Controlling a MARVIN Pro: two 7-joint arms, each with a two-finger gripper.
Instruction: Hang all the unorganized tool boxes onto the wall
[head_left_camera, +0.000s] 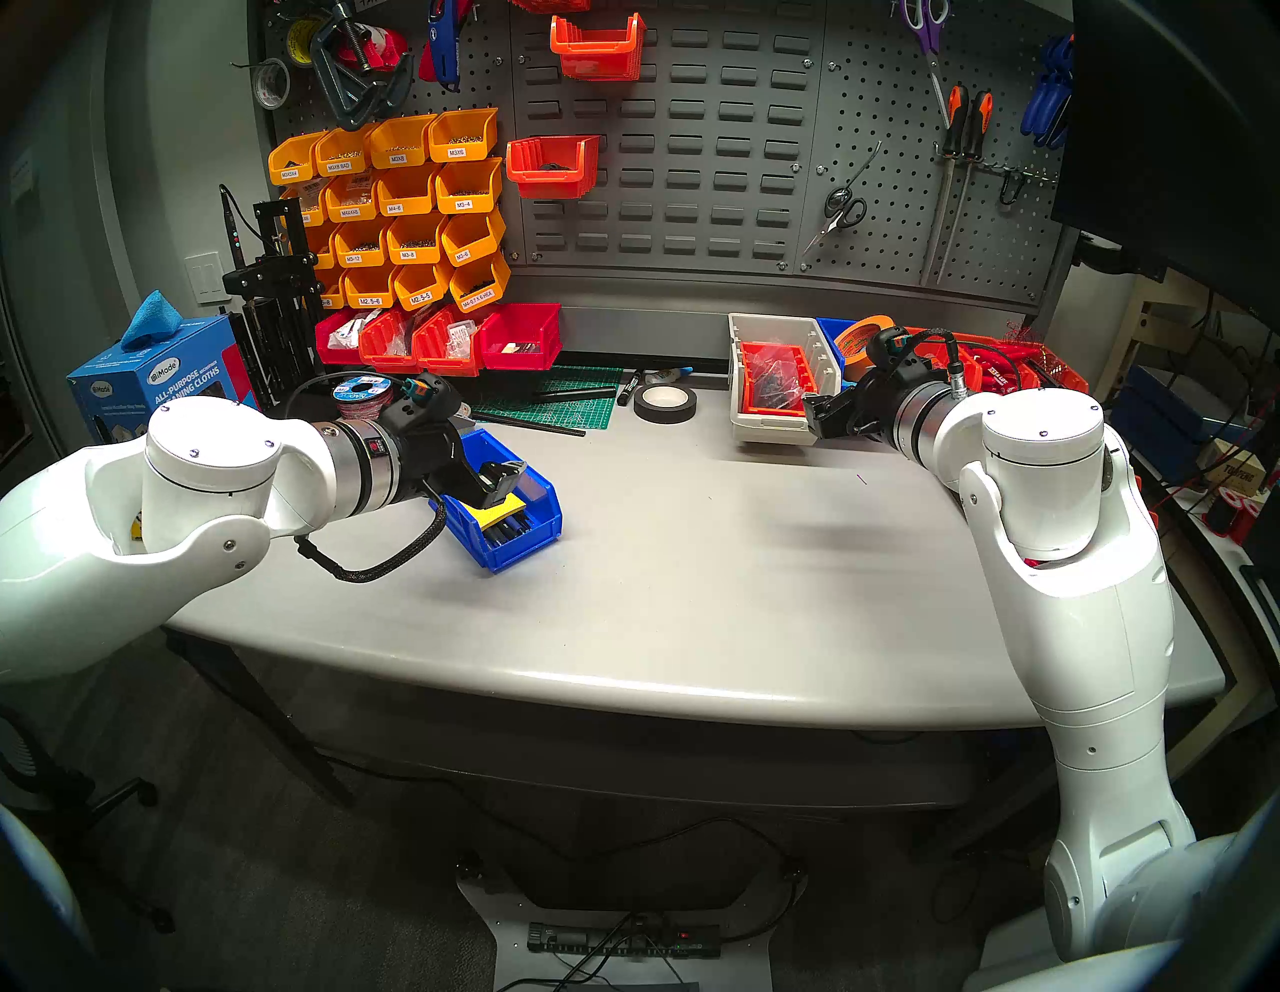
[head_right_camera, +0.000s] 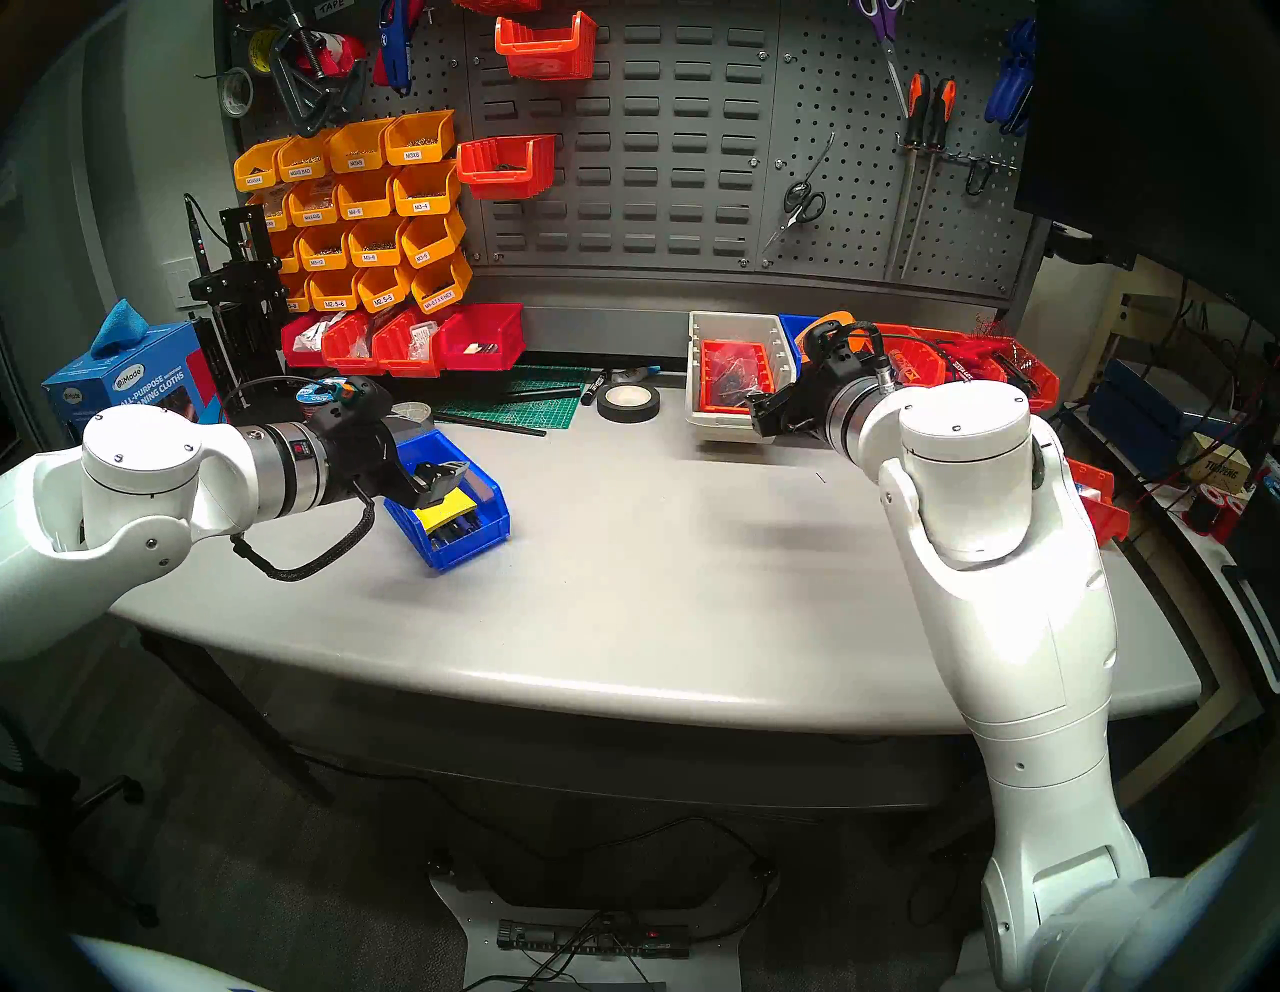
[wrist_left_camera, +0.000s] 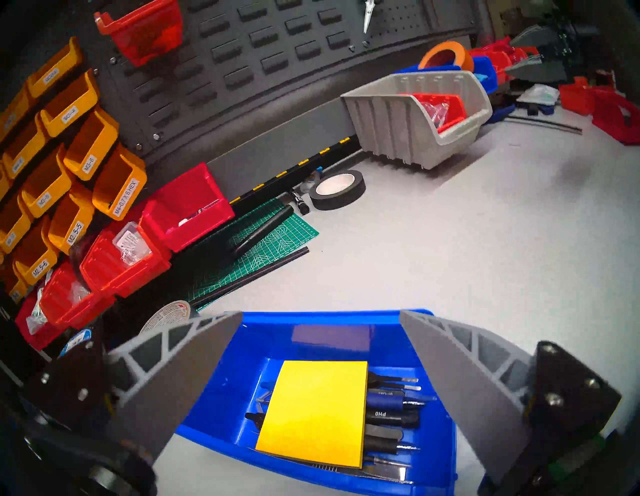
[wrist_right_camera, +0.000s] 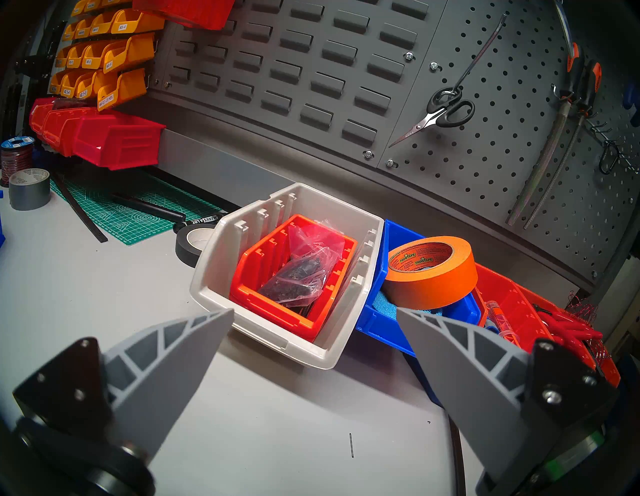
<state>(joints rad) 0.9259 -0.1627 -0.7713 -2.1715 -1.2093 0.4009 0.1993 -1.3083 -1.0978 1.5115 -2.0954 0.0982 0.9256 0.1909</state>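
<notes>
Listing bench contents, left to right.

Item 1: blue tool box, on the grey table at its left side, turned at an angle, sloped front toward the table's middle. Contents: a yellow pad over dark-handled small tools. The left gripper hangs over it with both fingers spread wide and nothing between them; the box's rim shows under and between the fingertips, but contact cannot be told.

Item 2: beige tool box, ribbed sides, standing near the table's rear right, an orange-red bin with a clear bag nested inside. The right gripper is level with its front lip, fingers fully parted and empty, short of the rim.

Item 3: second blue tool box, just beside the beige one on its right, walls touching or nearly so; a roll of orange tape sits in it.

Item 4: wall, dark grey louvred panel behind the table. Three orange-red bins hang at its upper left; the remaining slot rows to the right and below are bare.

Open room: the table's middle and front edge, between the two arms, is bare grey surface. The rear edge is crowded: green cutting mat, black tape roll, a row of red bins.
</notes>
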